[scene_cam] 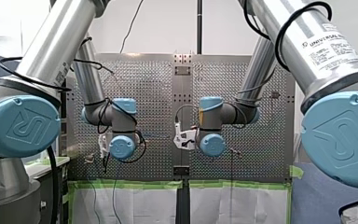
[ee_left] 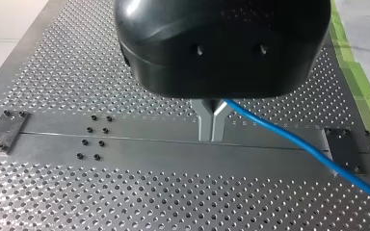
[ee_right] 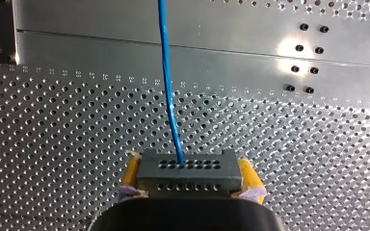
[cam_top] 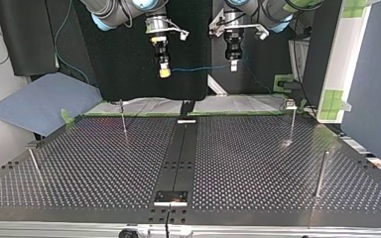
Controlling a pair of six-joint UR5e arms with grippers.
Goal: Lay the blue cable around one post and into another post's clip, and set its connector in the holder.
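Both clamped: R claw (ee_right: 190,166) on connector (ee_right: 188,177), L claw (ee_left: 211,134) on blue cable (ee_left: 294,141) btwn.

Robotics lab: perforated metal bench (cam_top: 258,163), Universal Robots arm (scene_cam: 307,42).

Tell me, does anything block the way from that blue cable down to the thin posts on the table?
Nothing visible does. The blue cable hangs in the air between my left pincer and my right pincer, which grips its connector, high above the table. The posts stand free lower down.
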